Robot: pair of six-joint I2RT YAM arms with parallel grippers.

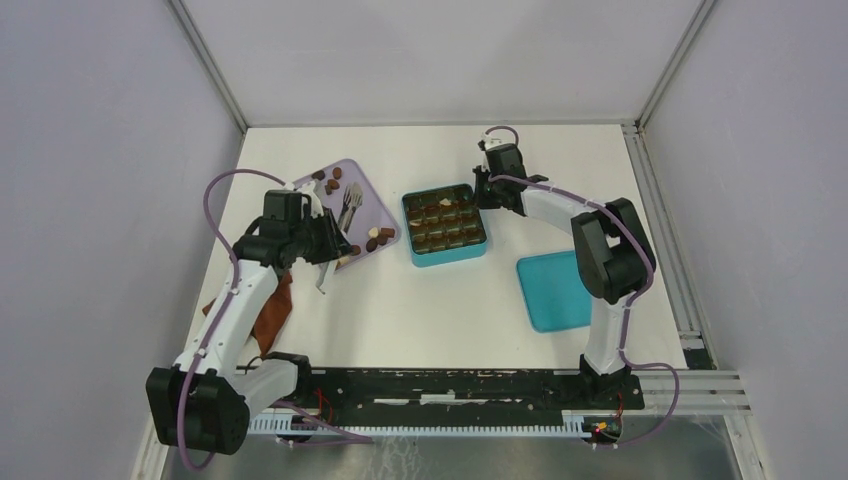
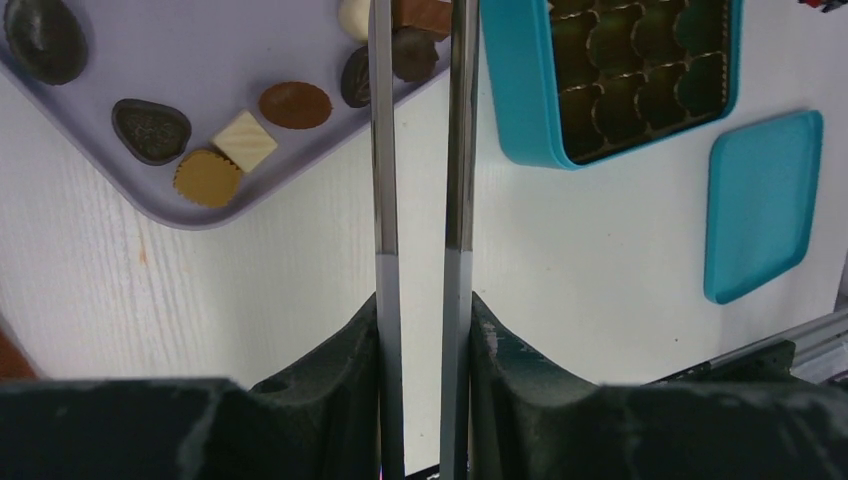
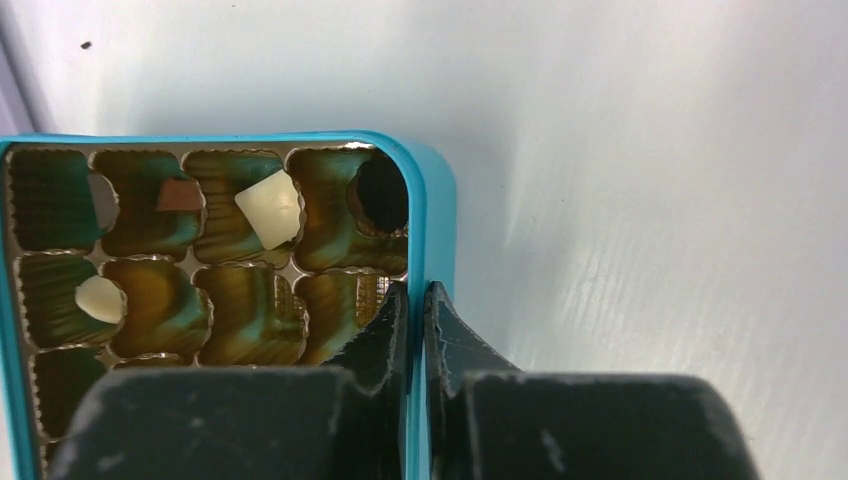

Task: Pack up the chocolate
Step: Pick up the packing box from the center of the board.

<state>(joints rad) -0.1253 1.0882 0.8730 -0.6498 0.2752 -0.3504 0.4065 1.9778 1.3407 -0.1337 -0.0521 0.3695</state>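
Bracing step: the right gripper (image 3: 415, 325) pinches the box (image 3: 437, 200) at its far-right wall. Left of the box, the left gripper (image 2: 422, 322) clasps tweezers (image 2: 384, 150) by the chocolate (image 2: 246, 141). Next move, as I judge it: nip one piece.

Bare worktop (image 1: 430, 310) lies open before the teal box (image 1: 448, 258), between lilac tray (image 1: 378, 205) and teal lid (image 1: 553, 292). The right gripper (image 3: 415, 296)'s fingers (image 3: 383, 335) pinch the box's right wall; tongs (image 2: 460, 150) in the left gripper (image 2: 425, 325) overhang the tray's near edge.
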